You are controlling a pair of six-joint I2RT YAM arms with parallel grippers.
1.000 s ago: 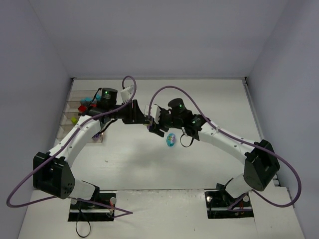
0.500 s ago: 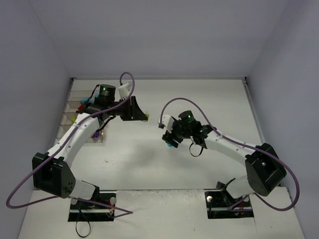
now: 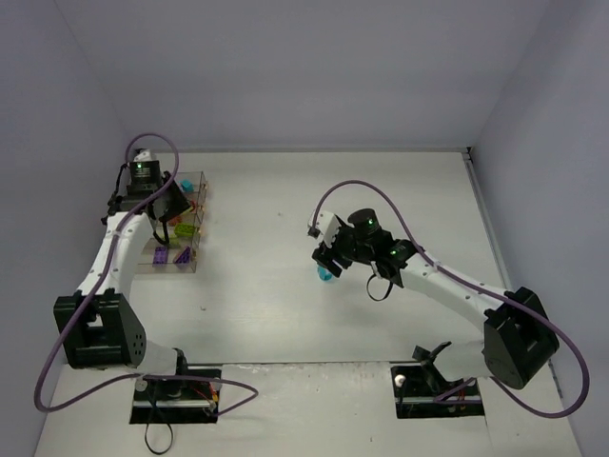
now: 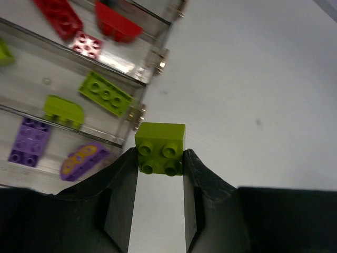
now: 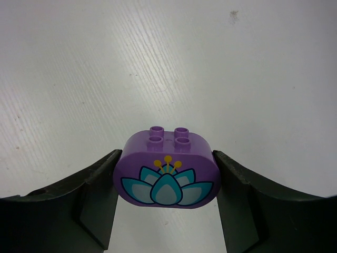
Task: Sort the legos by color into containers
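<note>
Left gripper [image 4: 159, 167] pinches a lime brick [image 4: 160, 142] just beside the bins [image 4: 138, 113]; next, carry it over the green bin [image 4: 47, 79]. Right gripper [image 5: 166, 182] clamps a purple brick [image 5: 166, 153].

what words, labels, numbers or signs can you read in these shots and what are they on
No words, numbers or brand marks can be read anywhere.
Purple brick: only a printed flower picture, teal petals with yellow dots, no letters.
Purple piece in the clear bin: a yellow print, too blurred to tell whether it holds any text.
Green brick: plain, no marking.
</note>
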